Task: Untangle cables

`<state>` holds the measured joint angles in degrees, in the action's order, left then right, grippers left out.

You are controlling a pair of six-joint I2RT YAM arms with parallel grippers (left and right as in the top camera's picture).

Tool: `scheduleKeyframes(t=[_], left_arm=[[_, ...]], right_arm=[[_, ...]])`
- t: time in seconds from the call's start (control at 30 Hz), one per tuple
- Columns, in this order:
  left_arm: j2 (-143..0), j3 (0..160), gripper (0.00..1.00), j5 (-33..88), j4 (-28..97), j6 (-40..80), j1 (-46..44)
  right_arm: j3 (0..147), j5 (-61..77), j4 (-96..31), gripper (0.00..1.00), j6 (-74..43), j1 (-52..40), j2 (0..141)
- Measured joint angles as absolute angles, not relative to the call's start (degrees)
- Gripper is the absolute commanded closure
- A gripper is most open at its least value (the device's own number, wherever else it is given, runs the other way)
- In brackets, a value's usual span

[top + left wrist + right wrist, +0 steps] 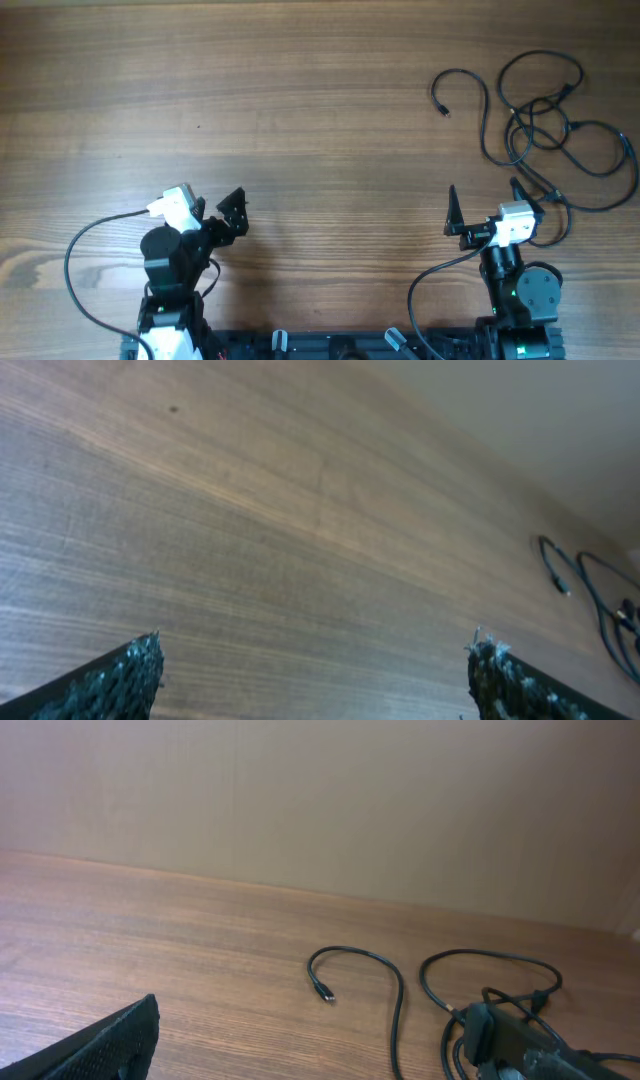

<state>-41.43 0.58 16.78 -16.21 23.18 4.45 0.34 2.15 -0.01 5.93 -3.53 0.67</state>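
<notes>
While parked at brown wooden tabletop's near edge, holds black left claw and black right claw spread, empty, ready for thin black looped cables tangled by far right corner.

text: none readable | labels: none | numbers: none | signs: none

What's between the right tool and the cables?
Nothing visible. Only bare table lies between the open right tool and the cables, and their nearest loop lies close beside that tool.
</notes>
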Motion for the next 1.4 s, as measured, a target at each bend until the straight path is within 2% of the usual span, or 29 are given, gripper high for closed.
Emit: scheduleKeyframes(t=[0.2, 0.23, 0.37, 0.5, 0.9, 1.13, 1.4], left_arm=[[-26.04, 0.49, 0.00, 15.03, 0.25, 23.18, 4.45], [-19.97, 0.38, 0.00, 14.39, 2.72, 23.14, 4.43], [-7.92, 0.38, 0.00, 13.91, 2.72, 22.09, 3.66], [-2.00, 0.38, 0.00, 13.61, 2.76, 21.17, 3.05], [-0.84, 0.38, 0.00, 9.06, 3.27, 11.88, 3.05], [-0.84, 0.40, 0.00, 2.57, 3.77, 10.72, 3.05], [-0.84, 0.40, 0.00, 1.10, 3.90, 10.55, 3.03]], right_arm=[[0.34, 2.15, -0.03, 0.00, 5.93, -3.53, 0.64], [0.34, 2.17, -0.08, 0.00, 5.93, -3.53, 0.60], [0.34, 2.15, -0.03, 0.00, 5.93, -3.53, 0.69], [0.34, 2.17, -0.05, 0.00, 5.93, -3.53, 0.69], [0.34, 2.15, -0.03, 0.00, 5.93, -3.53, 0.69], [0.34, 2.17, -0.03, 0.00, 5.93, -3.53, 0.67], [0.34, 2.17, -0.03, 0.00, 5.93, -3.53, 0.67]])
